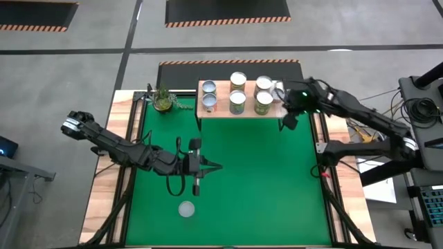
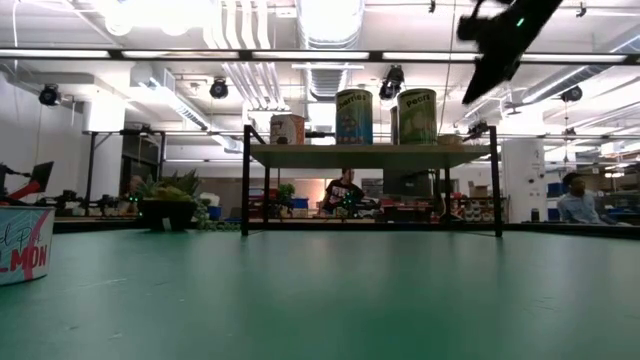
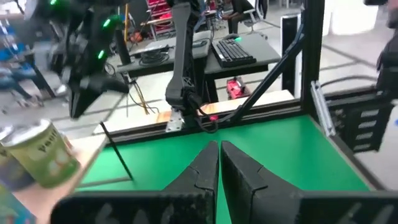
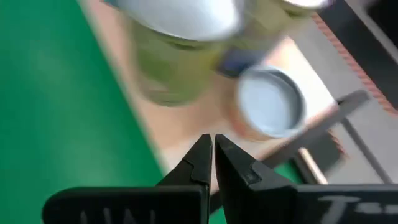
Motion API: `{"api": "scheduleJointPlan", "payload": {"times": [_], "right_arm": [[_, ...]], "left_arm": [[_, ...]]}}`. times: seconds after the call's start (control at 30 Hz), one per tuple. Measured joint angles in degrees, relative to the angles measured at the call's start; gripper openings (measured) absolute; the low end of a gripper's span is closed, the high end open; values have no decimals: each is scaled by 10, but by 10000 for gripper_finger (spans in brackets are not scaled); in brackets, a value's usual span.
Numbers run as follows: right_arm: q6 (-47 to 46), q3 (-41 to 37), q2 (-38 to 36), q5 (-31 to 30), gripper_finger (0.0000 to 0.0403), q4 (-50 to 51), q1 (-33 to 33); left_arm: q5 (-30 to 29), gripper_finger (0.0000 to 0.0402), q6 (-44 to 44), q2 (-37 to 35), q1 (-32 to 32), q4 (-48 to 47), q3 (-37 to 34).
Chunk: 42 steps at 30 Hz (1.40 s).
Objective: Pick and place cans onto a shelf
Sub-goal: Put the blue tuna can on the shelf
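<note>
I have the right hand (image 1: 289, 119) at the upper right of the high view, just off the right end of the shelf (image 1: 221, 109). Its wrist camera shows the fingers pressed together with nothing between them, so it is closed and empty. I read its spot above the shelf edge as clearance, so the arm does not knock the cans already standing there.

The shelf sits at the top centre of the counter (image 1: 263, 180). I count about six cans on it (image 1: 237, 102), in two rough rows, tops up, spread along the whole plank. One loose can (image 1: 186, 209) stands alone on the counter at the lower centre of the high view, well apart from the shelf; the low view shows it at the far left edge.

The left hand (image 1: 208, 166) is at the centre left, fingers closed on nothing, pointing across the counter, near the loose can but not over it. That can looks like its next pickup.

A small plant (image 1: 163, 99) stands just left of the shelf.
</note>
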<state>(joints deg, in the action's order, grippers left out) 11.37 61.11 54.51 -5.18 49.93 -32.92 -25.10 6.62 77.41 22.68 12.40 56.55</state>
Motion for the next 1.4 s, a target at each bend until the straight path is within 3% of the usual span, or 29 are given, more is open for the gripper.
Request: {"api": "scheduleJointPlan", "payload": {"times": [0.23,0.47,0.53,0.63,0.7,0.83,0.97,1.1,1.33,1.4], "right_arm": [[-73,-73,-134,42,9,-59,119],[-104,-170,-232,42,9,-209,231],[-103,-183,-243,42,9,-244,255],[-103,-192,-247,42,9,-277,285],[-101,-194,-247,42,9,-291,299],[-99,-194,-233,37,9,-297,315],[-99,-195,-216,37,9,-297,317],[-103,-196,-194,37,9,-297,317],[-114,-196,-151,37,9,-297,317],[-114,-196,-140,37,9,-297,317]], "left_arm": [[1,0,-101,1,20,-6,1],[23,0,-310,38,36,-93,2],[105,0,-432,46,34,-157,2],[288,0,-636,62,36,-249,1],[377,0,-738,78,65,-282,1],[456,0,-793,104,139,-303,1],[443,0,-827,122,187,-326,1],[376,0,-820,157,212,-402,1],[291,0,-785,227,182,-448,1],[231,0,-750,240,162,-435,17]]}}
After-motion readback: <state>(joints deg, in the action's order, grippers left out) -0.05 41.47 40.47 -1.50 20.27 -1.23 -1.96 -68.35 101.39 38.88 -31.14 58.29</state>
